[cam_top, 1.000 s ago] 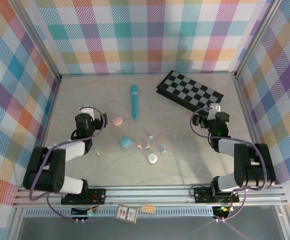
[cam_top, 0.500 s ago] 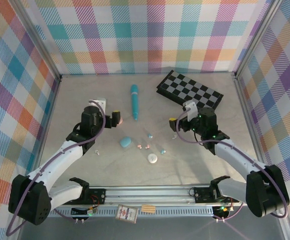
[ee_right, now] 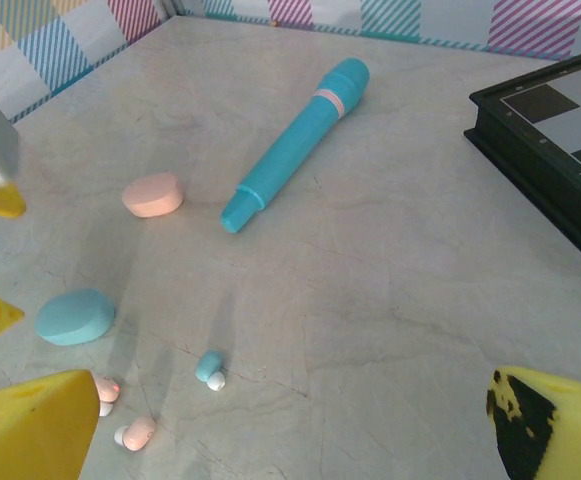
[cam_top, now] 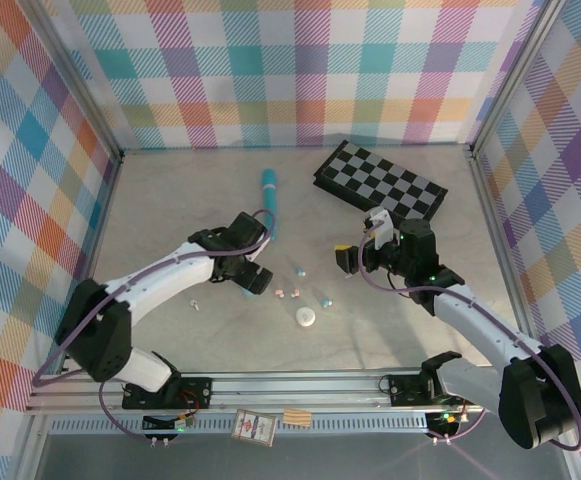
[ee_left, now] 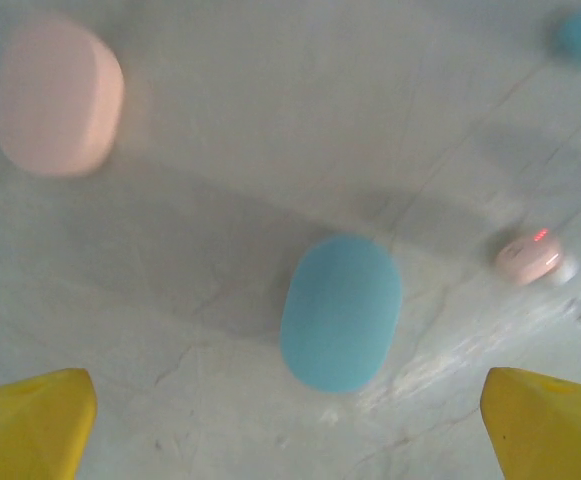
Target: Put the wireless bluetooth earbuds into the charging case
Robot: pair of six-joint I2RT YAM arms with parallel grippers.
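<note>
Small earbuds lie mid-table: a light blue one (cam_top: 300,270) (ee_right: 209,367), two pink ones (cam_top: 280,292) (cam_top: 295,293) (ee_right: 135,433), and another blue one (cam_top: 326,300). The closed blue charging case (ee_left: 340,312) (ee_right: 75,316) lies flat directly under my left gripper (cam_top: 255,277) (ee_left: 290,435), which hovers open above it, yellow fingertips (ee_left: 30,425) wide on either side. A pink case (ee_left: 58,95) (ee_right: 153,194) lies beyond it and a white case (cam_top: 306,318) nearer the front. My right gripper (cam_top: 348,260) (ee_right: 290,435) is open over bare table, right of the earbuds.
A long teal pen (cam_top: 269,203) (ee_right: 295,143) lies behind the cases. A black chessboard (cam_top: 378,183) (ee_right: 560,120) sits at the back right. A tiny white bud (cam_top: 194,303) lies alone at the left. Plaid walls enclose the table.
Both arms have swung in from the table's sides toward the middle. The left gripper moved right and forward over the blue case; the right gripper moved left toward the earbuds.
</note>
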